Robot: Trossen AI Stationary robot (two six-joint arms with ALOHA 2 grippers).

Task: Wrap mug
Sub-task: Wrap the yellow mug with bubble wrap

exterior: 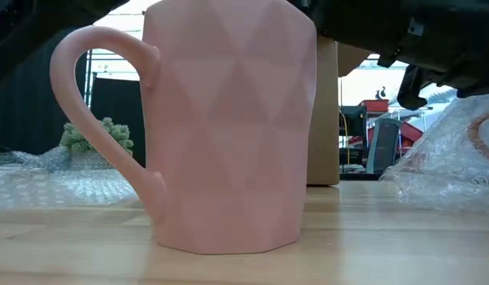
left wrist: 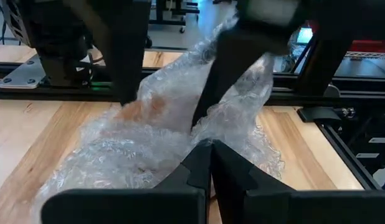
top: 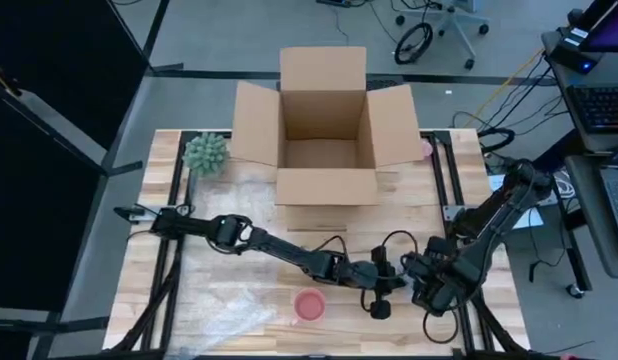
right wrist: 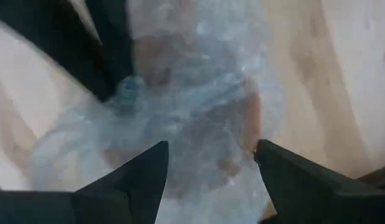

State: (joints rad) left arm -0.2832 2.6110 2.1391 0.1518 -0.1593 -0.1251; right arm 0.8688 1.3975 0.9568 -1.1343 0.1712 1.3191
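Mug (top: 309,305) stands bare at the table's near edge, apart from my claws. My right claw (right wrist: 211,158) gapes wide over a bubble-wrap bundle (right wrist: 199,106); my left claw (left wrist: 211,165) is pinched together, holding the wrap. Tugging carelessly could tear the wrap.

one pink mug (top: 309,305), one cardboard box (top: 325,125), one green plant (top: 205,153), two bubble wrap sheets (top: 224,305)

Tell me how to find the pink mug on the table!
Start at the big open cardboard box at the far side of the wooden table. Come straight toward the near edge, past the left gripper, to the small round pink mug. It stands bare and upright with its handle showing, while the bubble wrap beside it is clear and crinkly.
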